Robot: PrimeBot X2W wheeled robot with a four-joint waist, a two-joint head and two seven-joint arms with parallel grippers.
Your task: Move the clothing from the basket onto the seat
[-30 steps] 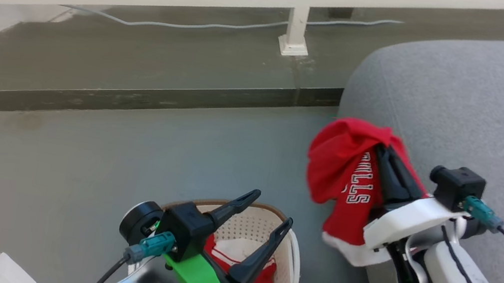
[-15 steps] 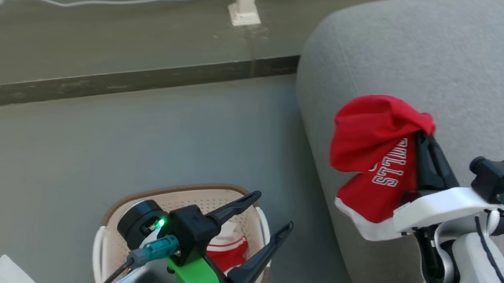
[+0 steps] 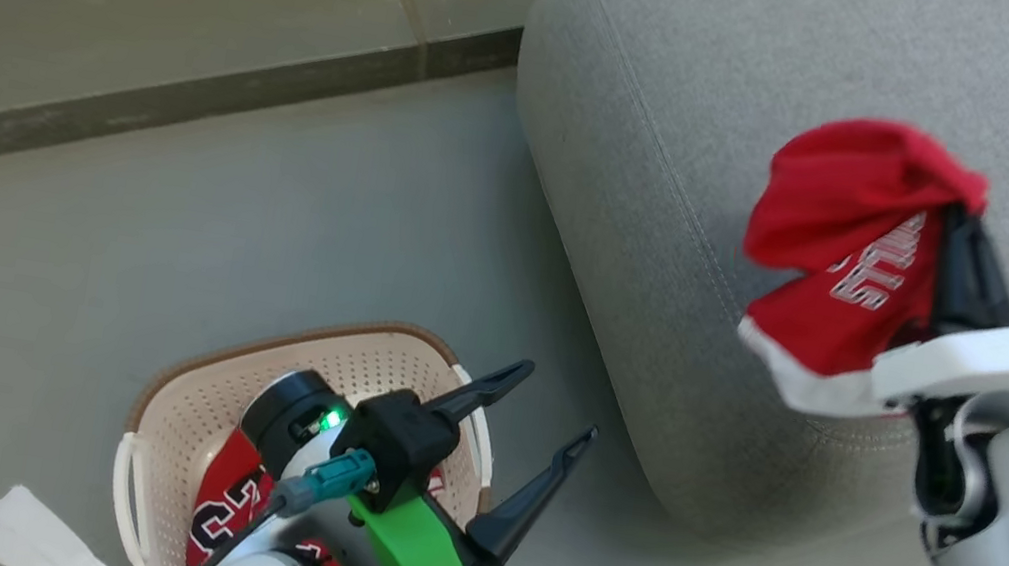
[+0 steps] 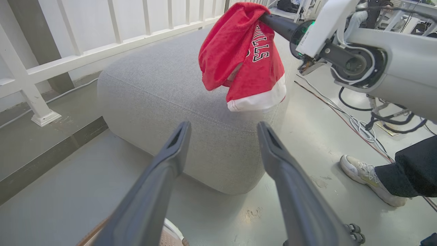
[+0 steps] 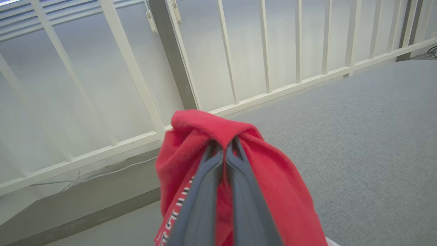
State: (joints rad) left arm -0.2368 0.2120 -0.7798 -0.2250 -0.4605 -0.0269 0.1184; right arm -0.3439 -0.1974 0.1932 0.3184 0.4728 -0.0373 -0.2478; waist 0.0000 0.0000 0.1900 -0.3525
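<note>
Two dark fingers of the right gripper (image 5: 225,147) are pressed tight together, pinching a fold of the red garment (image 3: 838,224), the one with white trim and white lettering. The cloth hangs from the fingertips in a bunched drape over the near corner of the big grey seat (image 3: 695,101). Its white hem hangs by the rounded edge, and whether it touches the cushion cannot be told. The left gripper (image 3: 554,402) has its jaws spread wide with nothing between them. It hovers over the right side of the basket (image 3: 185,415), fingers pointing towards the seat. The basket stands on the grey floor (image 3: 121,212), to the left of the seat and apart from it. Inside it lies the second garment (image 3: 227,502), red with black-and-white numerals, partly hidden behind the left wrist. A white railing (image 5: 134,71) runs beyond the seat. In the left wrist view, a person's pale shoe (image 4: 367,174) and dark trouser leg (image 4: 409,171) show on the floor to the right of the seat.
</note>
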